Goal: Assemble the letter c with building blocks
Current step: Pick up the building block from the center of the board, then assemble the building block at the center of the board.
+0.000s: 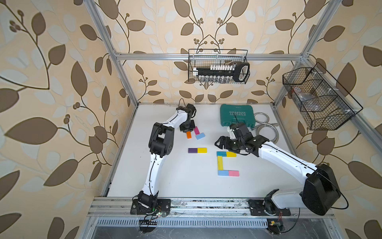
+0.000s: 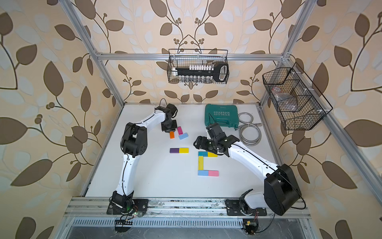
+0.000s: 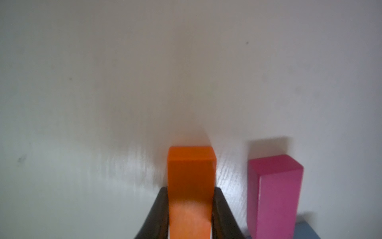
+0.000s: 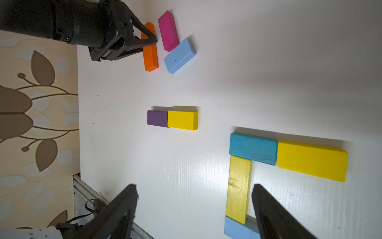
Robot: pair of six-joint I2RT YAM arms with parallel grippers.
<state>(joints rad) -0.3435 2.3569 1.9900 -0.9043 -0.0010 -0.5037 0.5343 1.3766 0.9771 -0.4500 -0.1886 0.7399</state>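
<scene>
We see the left gripper (image 3: pixel 190 188) pinched tight on the orange block (image 3: pixel 190 165), one black finger on each long side. The block lies on the white table (image 1: pixel 169 182) near its far edge. Just beside it, across a narrow gap, sits the magenta block (image 3: pixel 275 196). A light blue block (image 4: pixel 179 55) lies slanted at the magenta one's end, touching it or nearly so. These two crowd the orange block on the side toward the right arm.

Toward the middle, a purple block (image 1: pixel 192 150) and a yellow block (image 1: pixel 202 150) lie end to end, touching.

Nearer the right arm we find a C shape. A teal block (image 1: pixel 221 153) and a second yellow block (image 1: pixel 231 154) form the far arm, and a long yellow bar (image 1: pixel 220 163) forms the spine. A second light blue block (image 1: pixel 223 173) and a pink block (image 1: pixel 233 173) form the near arm.

The right gripper (image 4: pixel 194 186) hangs with its jaws spread wide and nothing between them, above the table beside the C's far arm. Part of that arm hides a corner of the second yellow block in both top views.

A green tool case (image 1: pixel 236 115) and a coiled metal hose (image 1: pixel 266 128) lie behind the right arm, well apart from the blocks.
</scene>
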